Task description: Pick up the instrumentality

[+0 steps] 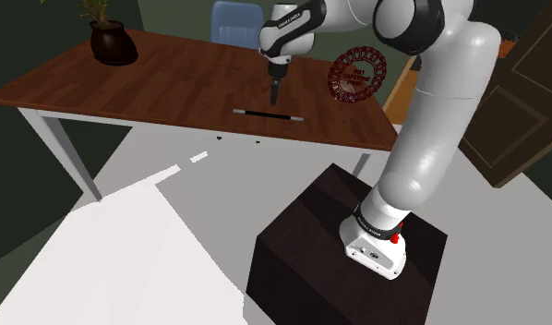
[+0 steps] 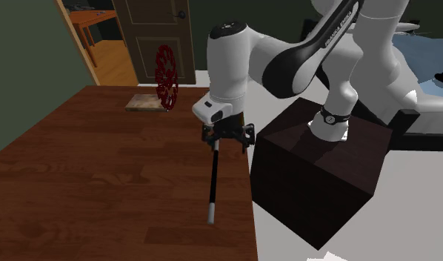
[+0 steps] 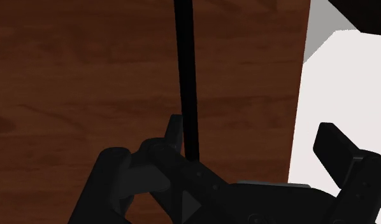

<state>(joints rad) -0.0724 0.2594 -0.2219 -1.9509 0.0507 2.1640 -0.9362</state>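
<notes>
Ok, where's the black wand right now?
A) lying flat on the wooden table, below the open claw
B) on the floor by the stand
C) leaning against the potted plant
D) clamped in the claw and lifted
A: the black wand lies flat on the table, and the claw hovers above it with its fingers apart, not gripping it.

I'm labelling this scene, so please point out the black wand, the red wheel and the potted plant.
Black wand (image 1: pixel 268 114), shoulder view, middle of its shaft.
Red wheel (image 1: pixel 356 76), shoulder view, centre of its face.
Potted plant (image 1: pixel 113 43), shoulder view, its dark pot.
</notes>
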